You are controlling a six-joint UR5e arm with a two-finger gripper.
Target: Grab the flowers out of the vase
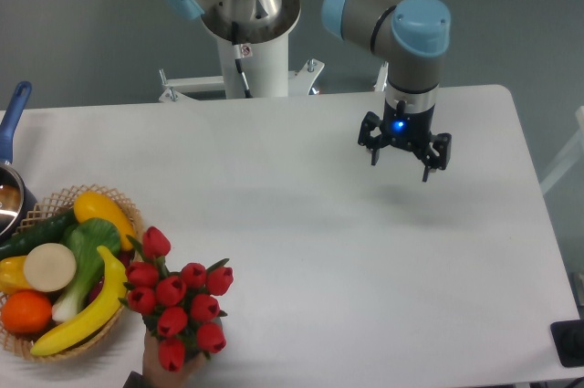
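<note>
The arm reaches over the table's [301, 224] far right side, its gripper [401, 156] pointing down, fingers spread apart and empty, well away from the flowers [176, 299].

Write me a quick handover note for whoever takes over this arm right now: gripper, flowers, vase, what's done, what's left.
Gripper: open, empty, hanging above the table's right half, far from the flowers.
Flowers: red tulip bunch at the table's front left edge, beside the wicker basket of produce.
Vase: hidden under the bunch; a person's hand reaches in from the front edge right below it.
Done: nothing, the flowers are not grasped.
Left: wait until the hand withdraws, cross to the bunch, grip it, lift it out of the vase.
</note>
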